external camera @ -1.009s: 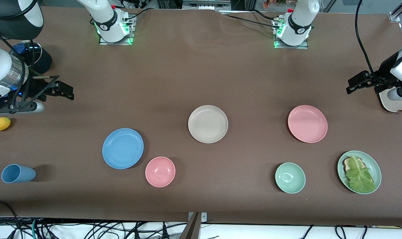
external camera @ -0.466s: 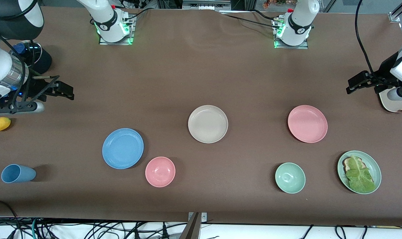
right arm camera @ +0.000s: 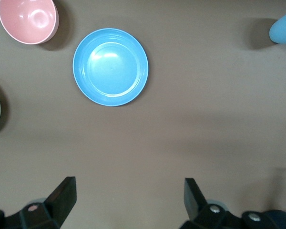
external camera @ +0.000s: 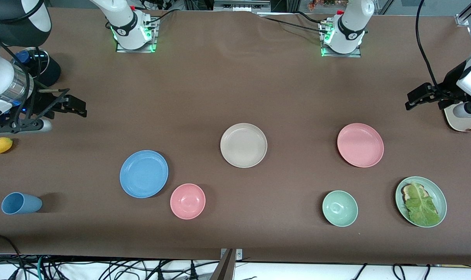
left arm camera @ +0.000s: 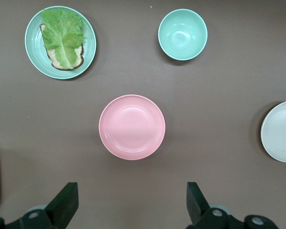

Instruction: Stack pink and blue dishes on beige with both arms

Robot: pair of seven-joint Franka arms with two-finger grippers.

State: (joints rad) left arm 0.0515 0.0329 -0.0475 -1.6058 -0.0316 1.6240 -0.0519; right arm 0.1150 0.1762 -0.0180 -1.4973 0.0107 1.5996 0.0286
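The beige plate (external camera: 243, 145) lies mid-table, its edge showing in the left wrist view (left arm camera: 281, 131). The pink plate (external camera: 360, 145) sits toward the left arm's end and fills the middle of the left wrist view (left arm camera: 132, 126). The blue plate (external camera: 143, 174) lies toward the right arm's end (right arm camera: 110, 67), slightly nearer the camera. My left gripper (external camera: 413, 101) (left arm camera: 131, 191) hangs open and empty over bare table at its end. My right gripper (external camera: 75, 107) (right arm camera: 128, 185) hangs open and empty over bare table at the other end. Neither touches a plate.
A small pink bowl (external camera: 187, 201) sits beside the blue plate. A green bowl (external camera: 339, 208) and a green plate with lettuce (external camera: 444, 202) lie nearer the camera than the pink plate. A blue cup (external camera: 21, 203) lies on its side near a yellow fruit (external camera: 0, 145).
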